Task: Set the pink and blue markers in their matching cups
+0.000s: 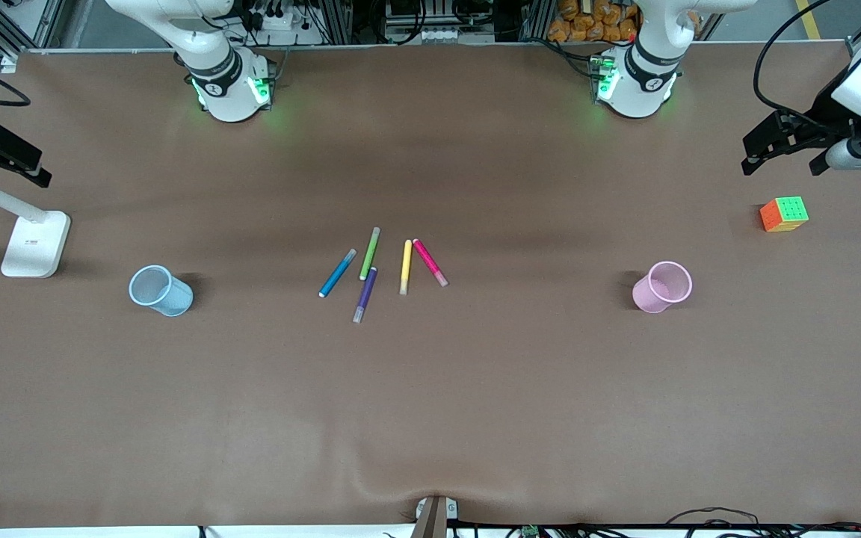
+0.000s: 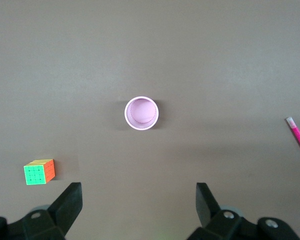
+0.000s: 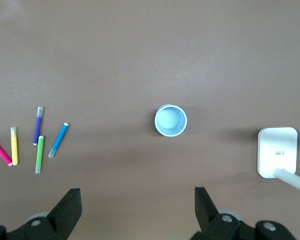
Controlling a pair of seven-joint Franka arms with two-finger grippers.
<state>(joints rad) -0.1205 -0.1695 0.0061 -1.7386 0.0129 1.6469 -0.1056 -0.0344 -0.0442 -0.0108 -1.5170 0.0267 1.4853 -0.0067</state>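
We hold both arms high and waiting, with nothing picked up yet. Our left gripper (image 2: pixel 139 210) hangs with its jaws wide apart over the table near the pink cup (image 2: pixel 141 113), which stands upright and well below the gap between the jaws, mouth open to the camera. The pink marker (image 2: pixel 298 135) lies flat on the table, off to one side of those jaws and well apart from its cup.

Our right gripper (image 3: pixel 138 212) is likewise spread open, over the blue cup (image 3: pixel 170 120), which stands upright under the gap. The blue marker (image 3: pixel 58 139) lies in a loose fan with the green marker (image 3: pixel 39 154), purple marker (image 3: pixel 38 125) and yellow marker (image 3: pixel 13 145), all well to one side of the jaws.

We judge this layout deliberate: each cup sits at one arm's end, the markers midway between them.

A colour cube (image 2: pixel 39 171) and a white lamp base (image 3: pixel 277 151) are bystanders. The base carries small print we cannot read; no other writing shows.
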